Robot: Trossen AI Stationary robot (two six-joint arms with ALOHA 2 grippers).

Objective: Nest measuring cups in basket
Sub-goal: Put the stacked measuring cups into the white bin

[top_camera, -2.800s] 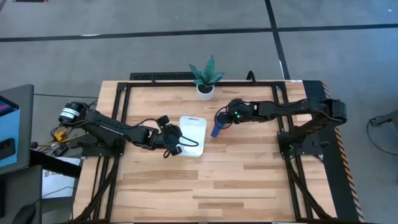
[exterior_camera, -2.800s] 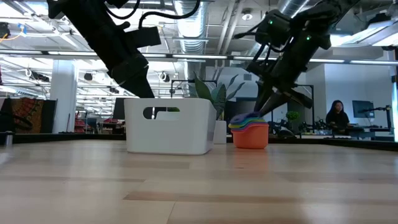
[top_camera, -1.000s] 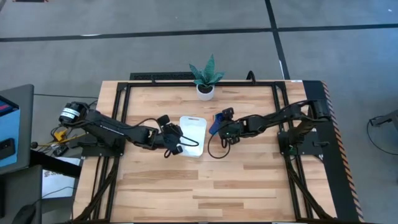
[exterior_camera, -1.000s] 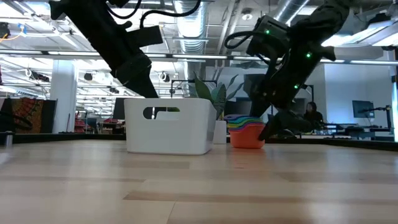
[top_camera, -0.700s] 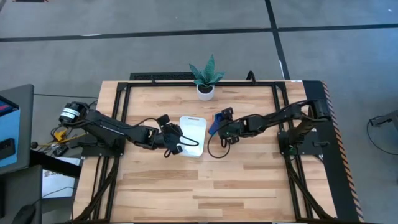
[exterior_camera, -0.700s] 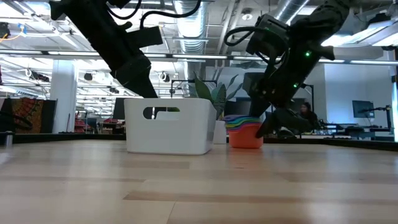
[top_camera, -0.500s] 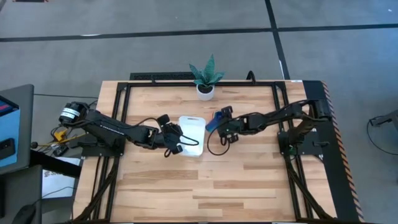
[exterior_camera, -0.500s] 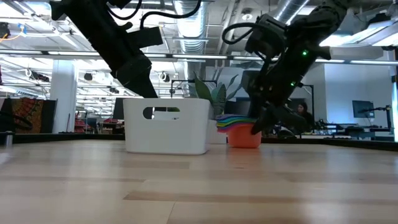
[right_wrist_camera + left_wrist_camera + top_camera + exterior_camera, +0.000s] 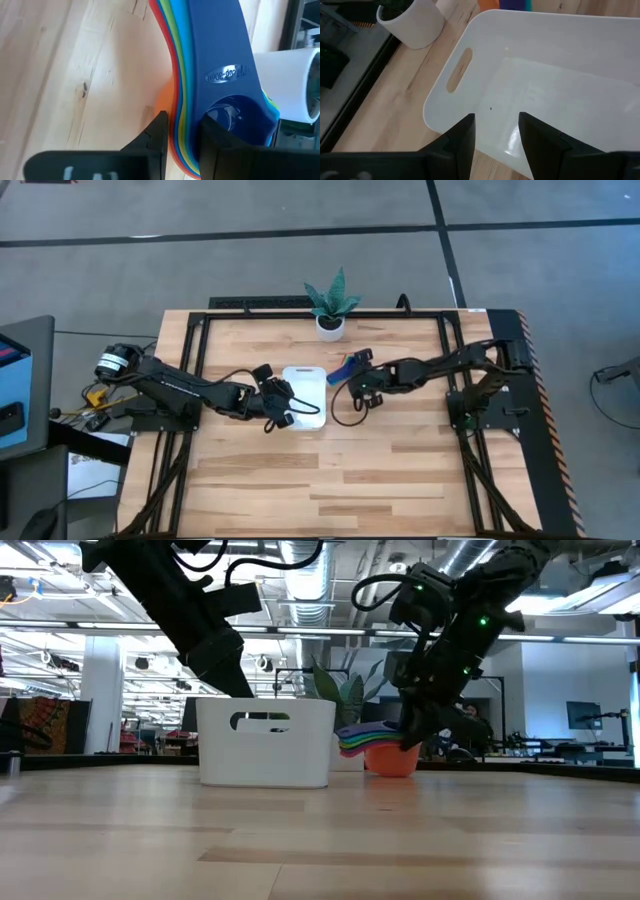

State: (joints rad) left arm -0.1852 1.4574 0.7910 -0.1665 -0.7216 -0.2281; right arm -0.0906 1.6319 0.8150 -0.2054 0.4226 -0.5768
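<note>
The nested measuring cups (image 9: 345,368) form one stack, orange outermost and navy innermost (image 9: 235,112), with the handles fanned out toward the basket (image 9: 350,740). My right gripper (image 9: 358,383) is shut on this stack, just right of the basket. The white basket (image 9: 305,380) stands on the table (image 9: 265,755), and nothing shows inside it in the left wrist view. My left gripper (image 9: 285,408) is part open over the basket's left near side. My left gripper is over the basket's rim (image 9: 487,150), with nothing between its fingers; the basket stands on the table. My right gripper pinches the stack's bowl walls. One finger (image 9: 220,145) is in the navy bowl and one (image 9: 155,135) is outside the orange cup (image 9: 165,107). The stack tilts, handles toward the basket, base low by the table (image 9: 395,768).
A white plant pot (image 9: 330,325) with a green plant stands at the table's far edge, just beyond the basket and cups (image 9: 412,22). Bare wood lies across the near half of the table (image 9: 330,470). A cable (image 9: 340,415) loops under the right gripper.
My right gripper has carried the cup stack toward the table's left and slightly far, up to the basket's right wall, and the stack has tipped with its handles lower toward the basket. The basket has shifted a little toward the left.
</note>
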